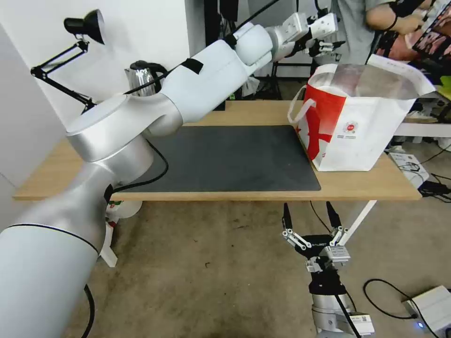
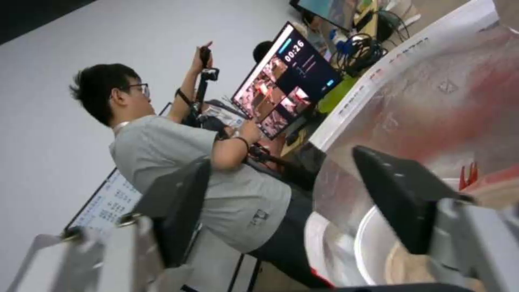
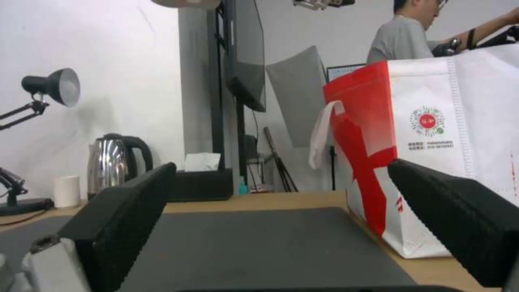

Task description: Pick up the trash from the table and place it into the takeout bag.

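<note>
Left gripper (image 1: 324,35): reaching out on the extended left arm, hovering above the rear rim of the takeout bag, fingers (image 2: 403,194) spread apart and gripping nothing.
Below the left fingers: looking down into the takeout bag (image 2: 432,93), silver lining showing, a white round rim (image 2: 363,247) lying inside with beige (image 2: 403,265) within it and a bit of red (image 2: 469,174) beside; not possible telling which piece of trash is which.
Right gripper (image 1: 310,220): hanging low in front of the table's near edge, a little above tabletop level, pointing up, fingers (image 3: 129,211) standing wide apart with nothing between them.
Takeout bag (image 1: 357,126): standing upright on the right part of the table (image 1: 235,112), mouth gaping open, red panel facing the mat, white strap handle (image 1: 297,105) drooping over that side.
Mat (image 1: 230,157): lying dark grey across the middle of the table, its right edge sitting just beside the bag.
Far left of the table: kettle (image 3: 111,162), small white cup (image 3: 67,190), black tissue box (image 3: 200,182) and desk lamp (image 3: 51,87) standing along the back edge.
</note>
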